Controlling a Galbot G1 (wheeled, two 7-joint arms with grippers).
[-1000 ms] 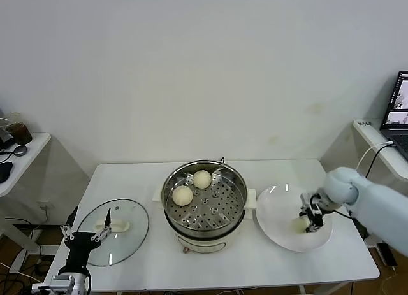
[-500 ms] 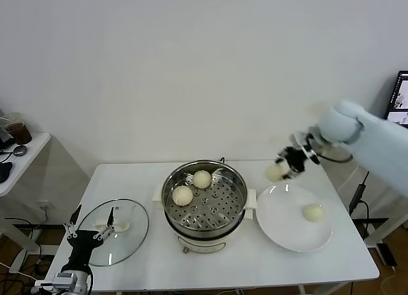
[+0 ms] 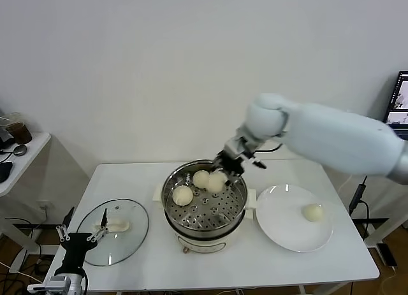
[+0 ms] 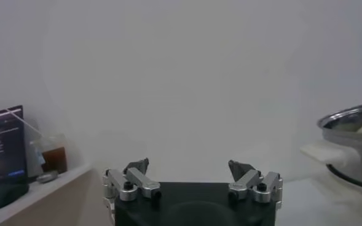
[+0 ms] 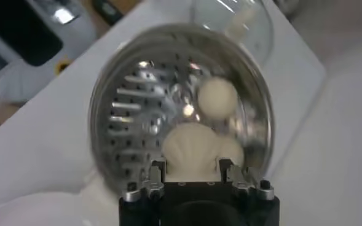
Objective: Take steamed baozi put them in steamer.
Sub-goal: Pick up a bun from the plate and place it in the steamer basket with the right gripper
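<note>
Having swung left from the plate (image 3: 290,239), the right gripper (image 3: 224,171) grips a third baozi (image 3: 217,181) over the steamer (image 3: 205,199); the left gripper (image 3: 75,234) waits open.

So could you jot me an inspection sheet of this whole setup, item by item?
Surface: white table, bearing everything.
Job's things: two baozi lie in the steamer; a third bun is held over it; a fourth bun is on the plate.
Clutter: glass lid flat on the table.
Grippers: right gripper shut on the third bun; left gripper open, idle by the lid.
Cables: some on the floor, far left.
Surroundings: white wall, side shelf with a cup, laptop.
</note>
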